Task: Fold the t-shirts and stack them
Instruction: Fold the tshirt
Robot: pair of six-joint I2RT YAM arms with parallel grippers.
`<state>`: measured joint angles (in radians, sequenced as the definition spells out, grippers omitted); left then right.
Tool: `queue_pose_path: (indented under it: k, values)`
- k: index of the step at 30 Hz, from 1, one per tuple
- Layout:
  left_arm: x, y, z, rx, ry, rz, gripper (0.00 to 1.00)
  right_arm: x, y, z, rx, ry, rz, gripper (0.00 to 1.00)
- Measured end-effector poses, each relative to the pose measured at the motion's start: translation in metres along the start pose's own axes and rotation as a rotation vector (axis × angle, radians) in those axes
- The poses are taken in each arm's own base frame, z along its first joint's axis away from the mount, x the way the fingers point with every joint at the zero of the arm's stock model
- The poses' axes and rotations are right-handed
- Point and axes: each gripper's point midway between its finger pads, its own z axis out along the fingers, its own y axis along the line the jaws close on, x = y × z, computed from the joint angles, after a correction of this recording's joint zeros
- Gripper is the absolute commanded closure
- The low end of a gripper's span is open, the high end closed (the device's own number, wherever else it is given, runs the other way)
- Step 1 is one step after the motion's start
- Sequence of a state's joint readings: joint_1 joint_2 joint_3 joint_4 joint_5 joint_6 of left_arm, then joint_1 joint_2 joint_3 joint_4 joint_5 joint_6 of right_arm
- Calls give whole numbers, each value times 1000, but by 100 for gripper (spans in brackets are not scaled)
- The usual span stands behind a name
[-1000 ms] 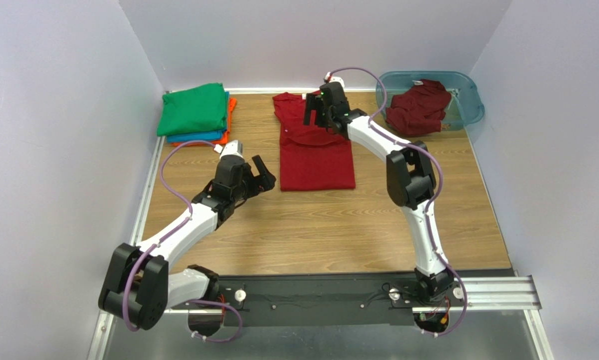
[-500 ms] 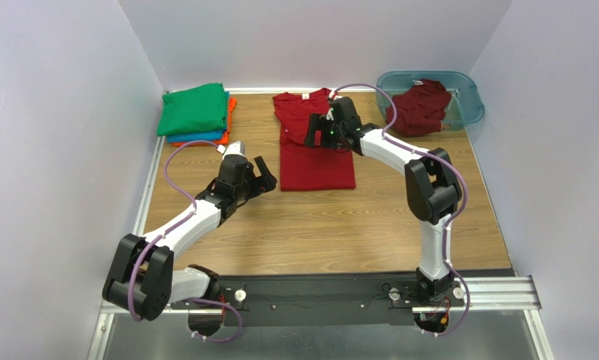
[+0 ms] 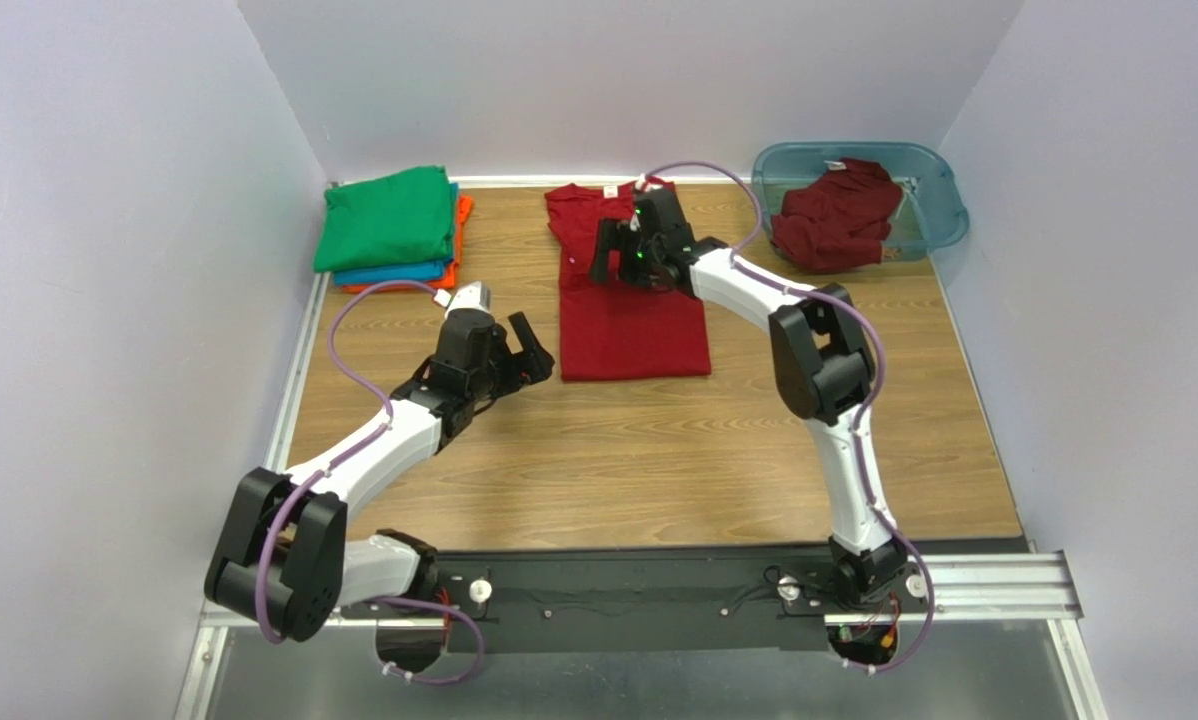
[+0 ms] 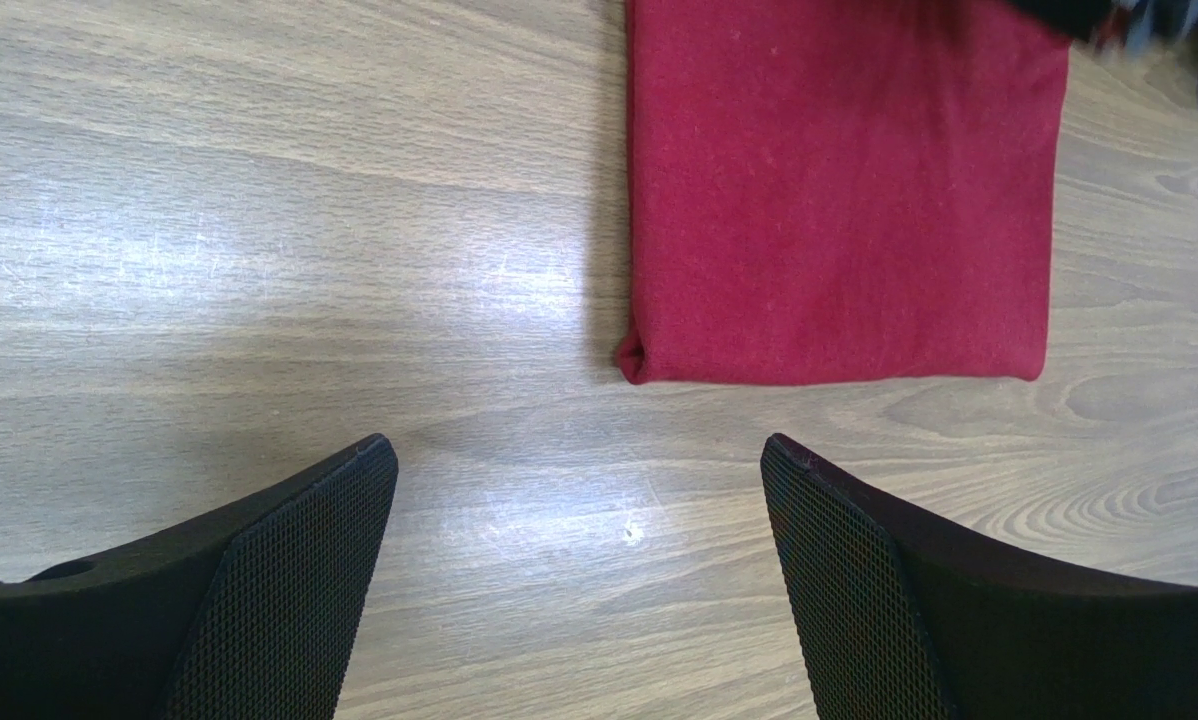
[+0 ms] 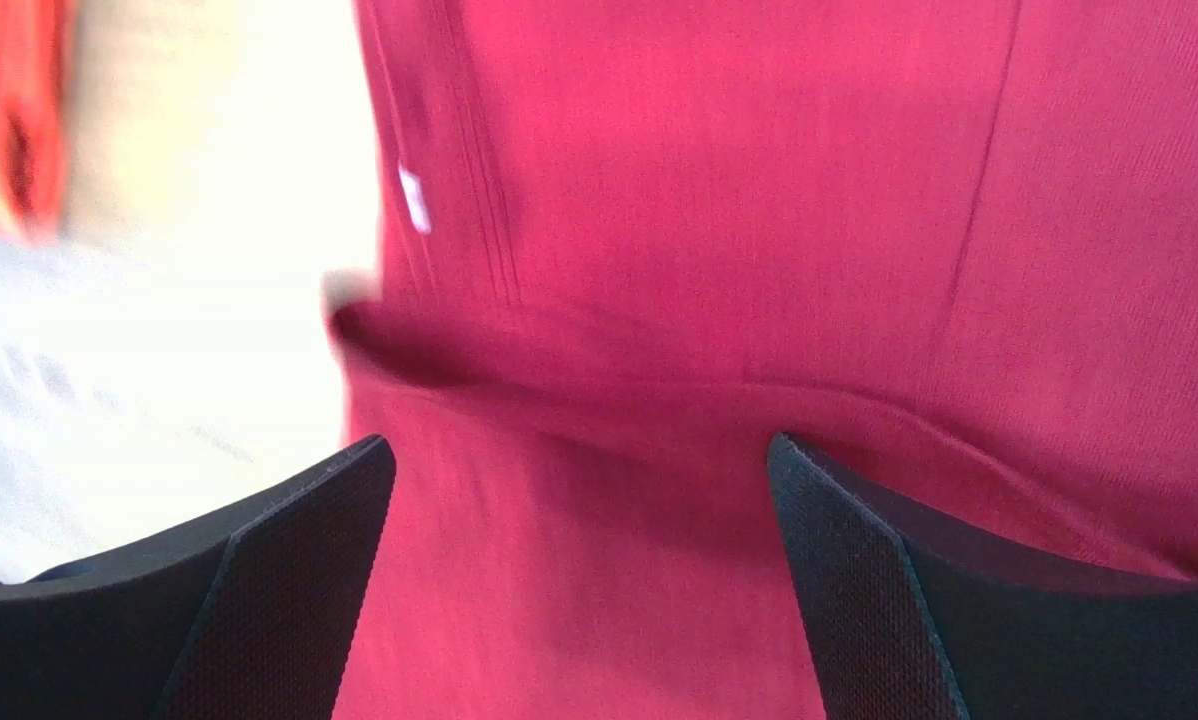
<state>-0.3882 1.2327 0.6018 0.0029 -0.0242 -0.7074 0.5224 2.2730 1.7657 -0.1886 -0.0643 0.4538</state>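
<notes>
Pale lilac walls close in a wood-grain table (image 3: 635,450) on three sides. Far beyond the left gripper (image 3: 530,345), off to its left, three folded t-shirts sit stacked in the back corner: green t-shirt (image 3: 387,221) on top, orange t-shirt (image 3: 464,215) and blue t-shirt (image 3: 410,276) showing at the edges below it. The left gripper hangs low over bare wood with its jaws spread wide and nothing between them. Just ahead of it and slightly to its right is the near left corner of a dark red t-shirt (image 4: 838,195), folded into a long panel and lying flat. The right gripper (image 3: 623,255) hovers over the far half of that shirt, jaws also wide apart and holding nothing. A raised crease runs across the cloth right ahead of its fingers (image 5: 260,585); its blurred wrist view does not settle whether they touch the fabric. Past the right gripper, to its right, a second dark red t-shirt (image 3: 838,218) lies crumpled in a teal tub (image 3: 939,180).
</notes>
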Motion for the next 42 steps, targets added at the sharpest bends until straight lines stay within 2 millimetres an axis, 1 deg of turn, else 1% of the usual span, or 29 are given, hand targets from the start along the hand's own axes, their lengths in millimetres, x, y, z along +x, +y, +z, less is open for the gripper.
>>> queue_pose_path:
  k: [1,2,4,6,7,11,12,14,17,18,19,20,21,22,23,24,25,26,28,29,30,31,34,36,39,40,41,42]
  values:
    - [0,0,0,1,0,0,2,-10,1,3,4,-24,-1,0]
    - [0,0,0,1,0,0,2,-26,3,10,9,-66,-1,0]
    - [0,0,0,1,0,0,2,-47,1,18,22,-119,5,0]
    - [0,-1,0,3,0,0,2,-63,-4,22,32,-158,13,0]
    - [0,-1,0,3,0,0,2,-70,-8,23,38,-170,19,0]
    - [0,-1,0,5,-1,0,2,-79,-20,17,59,-191,38,0]
    - [-1,-1,1,6,-2,0,2,-74,-27,12,81,-182,42,0]
    - [1,-2,4,10,3,0,2,-67,-36,-6,119,-169,50,0]
    - [7,-2,11,18,28,0,3,-55,-43,-49,160,-167,66,0]
    - [10,-1,14,17,40,0,7,-54,-43,-72,170,-183,71,0]
    - [12,-1,17,17,50,0,10,-49,-45,-89,180,-187,79,0]
    - [14,-1,21,19,60,1,13,-47,-46,-110,191,-201,90,0]
    - [16,-1,23,22,67,1,20,-43,-47,-130,197,-217,105,0]
    - [17,-2,27,26,77,3,23,-40,-49,-150,199,-239,117,0]
    - [18,-4,31,32,86,4,25,-37,-50,-162,201,-251,129,0]
    - [19,-5,34,38,94,4,30,-32,-53,-175,202,-262,145,0]
    - [18,-8,39,45,99,5,32,-25,-56,-187,205,-272,159,0]
    - [18,-9,42,49,103,4,33,-18,-59,-192,208,-269,166,0]
    - [18,-14,50,62,114,6,41,-1,-66,-198,220,-249,180,0]
    - [18,-16,55,70,118,8,48,10,-72,-199,229,-233,185,0]
    - [18,-17,57,72,120,7,50,23,-77,-198,241,-208,189,0]
    - [18,-17,61,75,124,10,51,34,-80,-197,245,-185,192,0]
    - [22,-18,69,78,145,10,55,55,-86,-198,250,-143,198,0]
    - [26,-16,73,77,157,9,57,63,-88,-201,251,-133,199,0]
    - [32,-13,76,73,176,10,59,64,-87,-205,244,-137,202,0]
    - [34,-13,78,73,180,8,62,63,-86,-206,240,-138,204,0]
    - [33,-14,79,78,180,8,68,63,-86,-206,237,-138,206,0]
    - [33,-14,80,80,180,9,70,64,-86,-206,236,-137,207,0]
